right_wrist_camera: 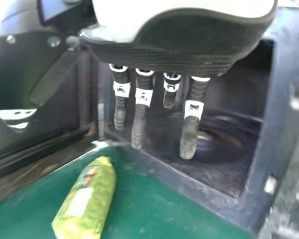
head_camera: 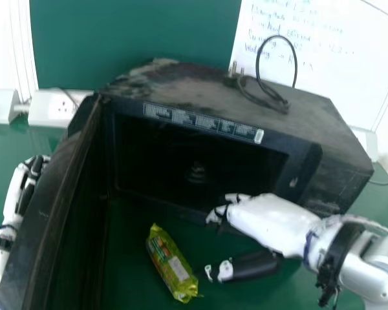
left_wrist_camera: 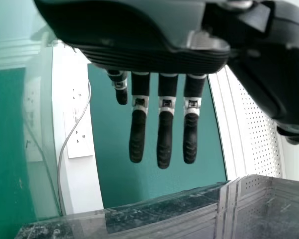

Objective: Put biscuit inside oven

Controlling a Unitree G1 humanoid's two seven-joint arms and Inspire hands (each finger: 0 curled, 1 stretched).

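Note:
A yellow-green biscuit packet [head_camera: 171, 263] lies on the green table before the black oven [head_camera: 310, 152], whose door [head_camera: 61, 194] is swung out on the left. My right hand [head_camera: 271, 223] is in front of the cavity, right of the packet and apart from it, with fingers straight and thumb held away. In the right wrist view my right hand [right_wrist_camera: 189, 134] has its fingers before the cavity, the packet [right_wrist_camera: 87, 199] nearer the camera on the table. My left hand [head_camera: 26, 187] is outside the door, its fingers extended; the left wrist view shows the left hand [left_wrist_camera: 165, 134] likewise.
A black cable [head_camera: 271, 97] rests on the oven's top. White socket boxes [head_camera: 55, 108] stand behind on the left, and a whiteboard [head_camera: 310, 51] leans at the back right. The open door stands between my left hand and the packet.

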